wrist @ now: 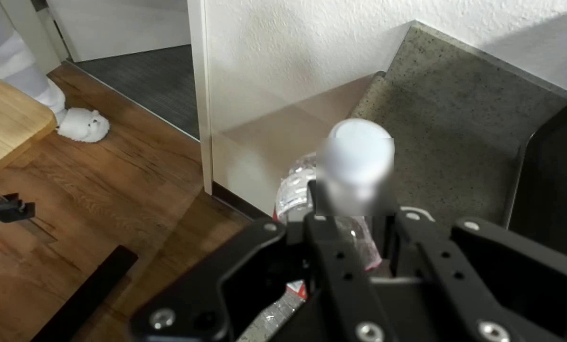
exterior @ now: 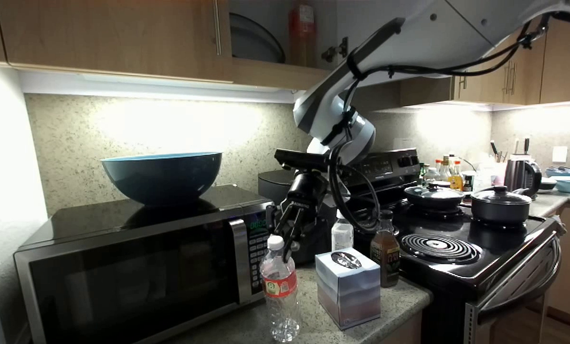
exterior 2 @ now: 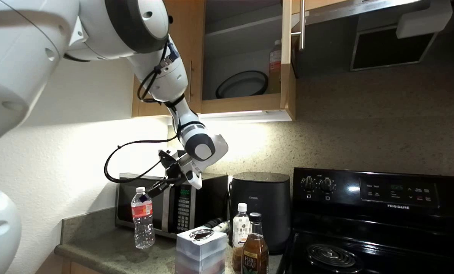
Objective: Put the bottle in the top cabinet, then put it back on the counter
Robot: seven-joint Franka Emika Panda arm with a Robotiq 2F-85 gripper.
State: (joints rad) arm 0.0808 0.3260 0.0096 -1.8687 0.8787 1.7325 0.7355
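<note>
The clear bottle with a red band and white cap [exterior: 279, 286] is near upright, tilted slightly, at the counter's front left in both exterior views [exterior 2: 142, 211]. My gripper [exterior: 289, 249] is shut on its neck just below the cap, reaching in from the side [exterior 2: 148, 196]. In the wrist view the bottle [wrist: 295, 192] lies between the fingers [wrist: 352, 209]; its cap is blurred. Its base is clear of the counter [exterior 2: 105, 243]. The light-wood top cabinet [exterior: 122, 38] has a compartment open above, its door swung out [exterior 2: 286, 57].
The cabinet holds a red-labelled bottle [exterior 2: 275, 64] and a dark-rimmed round dish [exterior 2: 246, 83]. A microwave [exterior: 137, 272] with a blue bowl [exterior: 163, 179] stands behind. A tissue box [exterior: 349, 286], brown tea bottle [exterior: 385, 251] and white-capped bottle [exterior 2: 242, 224] stand beside it. The stove [exterior: 438, 253] is further right.
</note>
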